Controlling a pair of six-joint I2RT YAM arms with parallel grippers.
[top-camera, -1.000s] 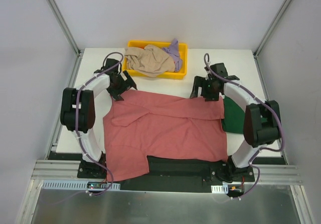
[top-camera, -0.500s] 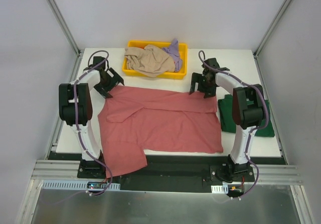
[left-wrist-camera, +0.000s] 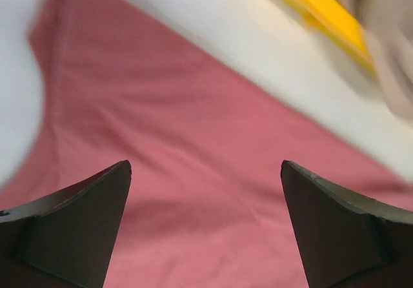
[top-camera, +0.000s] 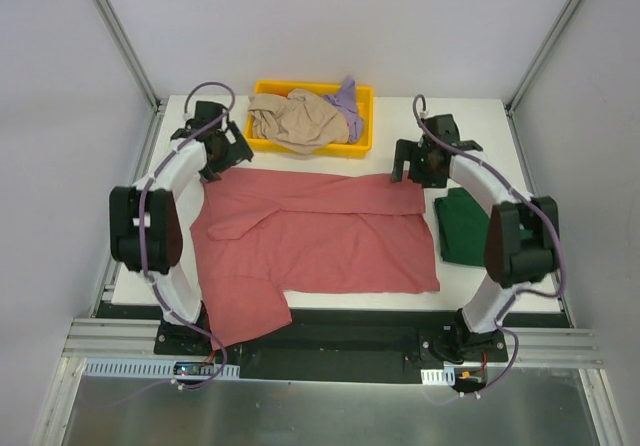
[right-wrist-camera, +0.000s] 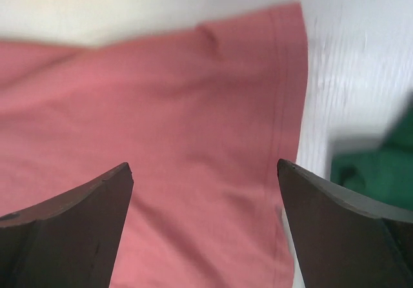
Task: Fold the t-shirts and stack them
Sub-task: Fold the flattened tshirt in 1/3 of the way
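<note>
Both arms have drawn back toward the far side since a second ago, and the dusty rose-red cotton t-shirt (top-camera: pixel 320 241) now lies flatter, its far edge closer to the yellow plastic tray (top-camera: pixel 364 96). The left gripper (top-camera: pixel 222 151) stands with its jaws wide apart above the shirt's far-left corner, with nothing between them. The right gripper (top-camera: pixel 418 164) is likewise spread wide and empty over the far-right corner. Both wrist views show only cloth below the fingers, unpinched. The rose-red shirt spreads across the white table (top-camera: pixel 470 126), one part drooping over the near edge at the left. A folded dark green t-shirt (top-camera: pixel 462 228) lies just beside it on the right. A crumpled beige t-shirt (top-camera: pixel 298 121) and a lavender t-shirt (top-camera: pixel 347 101) sit in the tray.
</note>
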